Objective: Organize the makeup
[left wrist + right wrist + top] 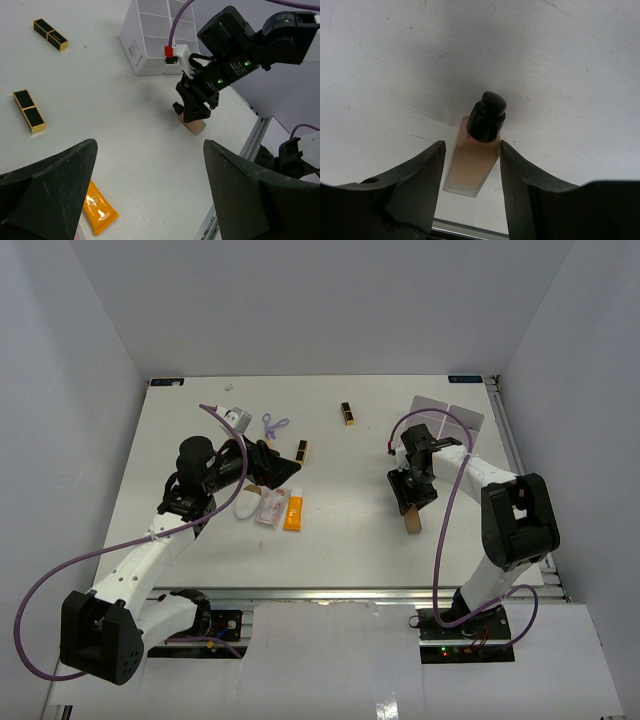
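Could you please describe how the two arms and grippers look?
The left arm and right arm have white links and black joint housings, each trailing a purple cable. The left gripper and right gripper are black with broad tapering fingers. The right arm carries a red plug and green lights.

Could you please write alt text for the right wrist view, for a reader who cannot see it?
A beige bottle with a black cap lies on the white table between the dark fingers of the right gripper; whether they grip it is unclear.

Beige frosted bottle (471,167), glossy black plastic cap (487,117); glossy orange plastic tube (99,210); matt white worktop (560,60), faintly scuffed.
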Robot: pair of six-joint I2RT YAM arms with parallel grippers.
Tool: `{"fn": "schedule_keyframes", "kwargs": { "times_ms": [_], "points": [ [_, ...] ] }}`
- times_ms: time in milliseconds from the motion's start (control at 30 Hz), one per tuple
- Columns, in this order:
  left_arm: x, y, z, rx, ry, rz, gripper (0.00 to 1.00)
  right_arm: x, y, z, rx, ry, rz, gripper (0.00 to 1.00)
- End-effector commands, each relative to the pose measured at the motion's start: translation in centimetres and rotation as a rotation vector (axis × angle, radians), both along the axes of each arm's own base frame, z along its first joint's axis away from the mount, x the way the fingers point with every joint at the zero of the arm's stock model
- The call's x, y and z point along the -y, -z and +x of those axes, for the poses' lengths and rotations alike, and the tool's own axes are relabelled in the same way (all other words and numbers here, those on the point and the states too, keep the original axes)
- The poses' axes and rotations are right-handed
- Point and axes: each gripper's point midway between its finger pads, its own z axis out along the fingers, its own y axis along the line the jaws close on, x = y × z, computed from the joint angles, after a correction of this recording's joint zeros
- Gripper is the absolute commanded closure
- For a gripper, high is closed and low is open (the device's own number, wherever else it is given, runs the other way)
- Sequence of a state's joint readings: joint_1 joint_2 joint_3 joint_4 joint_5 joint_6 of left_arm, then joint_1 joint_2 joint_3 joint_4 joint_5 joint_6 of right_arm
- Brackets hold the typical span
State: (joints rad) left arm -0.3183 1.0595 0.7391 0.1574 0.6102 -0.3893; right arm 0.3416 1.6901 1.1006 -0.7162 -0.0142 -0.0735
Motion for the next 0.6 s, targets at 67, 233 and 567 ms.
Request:
{"fn": "schedule_keyframes", "kwargs": {
  "times_ms": [67,233,567],
  "points": [
    [0.0,-1.0,-0.3,0.036,0.008,-0.002,0.02,0.1,0.2,-1.0,-0.027,-0.014,-0.004,0.46],
    [0.0,-1.1,-0.4,0.039,0.008,-0.003,0.02,0.3,0.1,-0.9,-0.022,-0.016,-0.013,0.49],
    [0.0,-1.0,-0.4,0.039,0.009,-0.002,0.02,-0.5,-2.6,1.0,0.08,-0.075,0.043,0.74]
  ]
}}
